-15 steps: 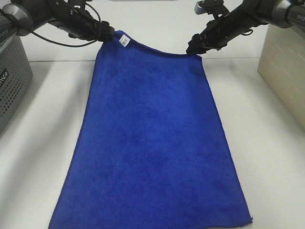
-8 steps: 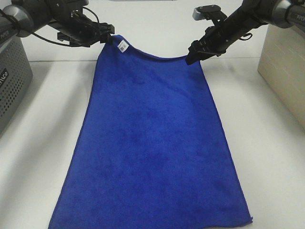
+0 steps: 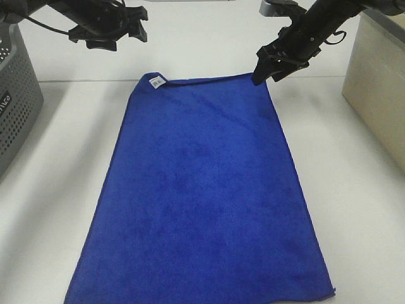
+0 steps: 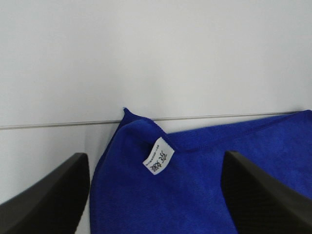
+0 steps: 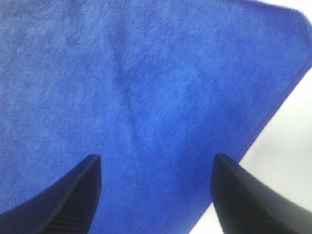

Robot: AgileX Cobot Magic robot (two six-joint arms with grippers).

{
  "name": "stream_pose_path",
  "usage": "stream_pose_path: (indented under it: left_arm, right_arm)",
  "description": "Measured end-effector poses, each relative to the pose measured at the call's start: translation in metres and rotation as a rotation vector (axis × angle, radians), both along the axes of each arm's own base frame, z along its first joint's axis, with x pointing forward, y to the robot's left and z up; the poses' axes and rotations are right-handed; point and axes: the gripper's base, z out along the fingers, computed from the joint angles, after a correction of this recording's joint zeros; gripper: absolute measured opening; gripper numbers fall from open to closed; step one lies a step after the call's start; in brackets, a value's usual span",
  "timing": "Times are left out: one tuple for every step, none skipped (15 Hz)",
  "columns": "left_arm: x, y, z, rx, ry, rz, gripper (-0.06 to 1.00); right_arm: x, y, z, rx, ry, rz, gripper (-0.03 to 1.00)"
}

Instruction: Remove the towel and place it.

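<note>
Lying flat on the white counter (image 3: 50, 164), the towel (image 3: 202, 190) is free, with both jaws spread at the upper left and upper right of the frame.

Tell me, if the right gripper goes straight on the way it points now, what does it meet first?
Most likely the towel: it fills the space between the right gripper's open fingers, near the far right corner. How far above the cloth it is, I cannot tell.
</note>
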Motion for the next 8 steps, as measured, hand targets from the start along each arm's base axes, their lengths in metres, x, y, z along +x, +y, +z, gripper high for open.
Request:
stream_pose_path:
  left_arm:
    - [-0.002,0.0,0.005,0.002,0.003,-0.003,0.71]
    - [-0.005,0.001,0.009,0.017,0.022,-0.011,0.71]
    - [-0.009,0.002,0.015,0.043,0.051,-0.024,0.71]
    - [-0.014,0.005,0.023,0.08,0.075,-0.035,0.71]
    - [-0.02,0.007,0.032,0.113,0.101,-0.045,0.71]
    - [-0.027,0.009,0.041,0.147,0.134,-0.056,0.71]
    - [-0.033,0.011,0.049,0.171,0.167,-0.066,0.71]
    - [-0.041,0.013,0.059,0.186,0.198,-0.077,0.71]
  right_arm:
    - [-0.004,-0.001,0.006,-0.007,0.025,-0.002,0.64]
    - [-0.007,-0.002,0.011,-0.019,0.055,-0.013,0.64]
    - [-0.011,-0.004,0.018,-0.037,0.077,-0.036,0.64]
    - [-0.013,-0.006,0.027,-0.052,0.076,-0.063,0.64]
    - [-0.015,-0.008,0.04,-0.063,0.062,-0.091,0.64]
    - [-0.019,-0.01,0.055,-0.061,0.047,-0.123,0.65]
    - [-0.022,-0.011,0.07,-0.063,0.028,-0.148,0.67]
    - [-0.027,-0.013,0.088,-0.061,0.004,-0.182,0.7]
